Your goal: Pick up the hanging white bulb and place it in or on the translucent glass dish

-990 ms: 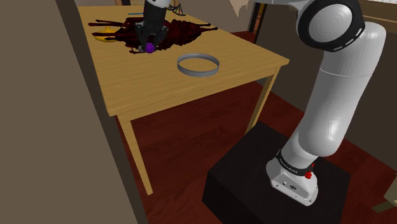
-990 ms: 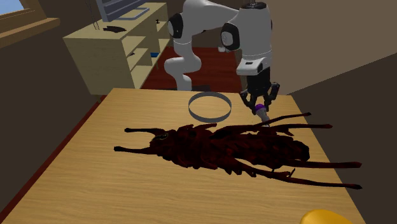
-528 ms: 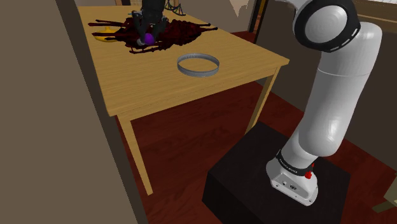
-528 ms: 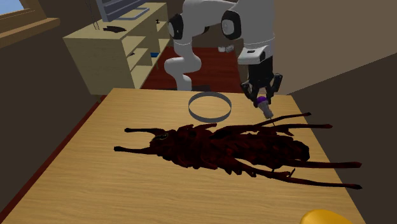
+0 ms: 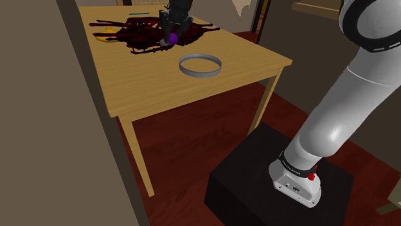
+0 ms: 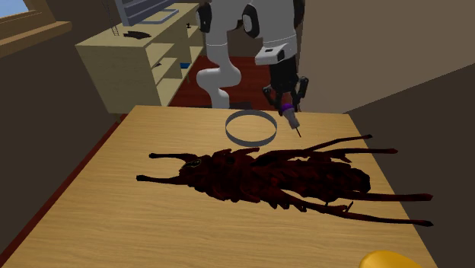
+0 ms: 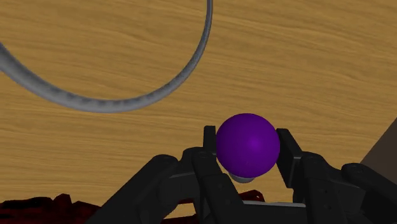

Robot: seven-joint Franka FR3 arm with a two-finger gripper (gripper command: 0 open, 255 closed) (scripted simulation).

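Observation:
The bulb (image 7: 247, 145) is drawn as a purple ball with a pale base, and a thin dark stem hangs below it. My gripper (image 7: 247, 147) is shut on it, one black finger (image 7: 208, 145) on each side. On the wooden table (image 5: 148, 83), held gripper (image 5: 173, 33) and bulb (image 5: 173, 39) hover above the surface, between the big insect and the dish. The dish (image 5: 200, 72) is a low grey ring. In the second exterior view the bulb (image 6: 287, 109) hangs just right of the dish (image 6: 251, 141), a little above its rim (image 7: 127, 102).
A large dark red insect figure (image 6: 266, 175) sprawls across the table's middle, with long legs spread out. A yellow object (image 6: 387, 260) lies beside it. A beige shelf unit (image 6: 145, 65) stands behind the table. The black stand (image 5: 276, 186) sits on a dark red floor.
My gripper has carried the purple bulb off the insect figure and toward the grey ring, rightward in the shoulder view. Its grip on the bulb is unchanged.

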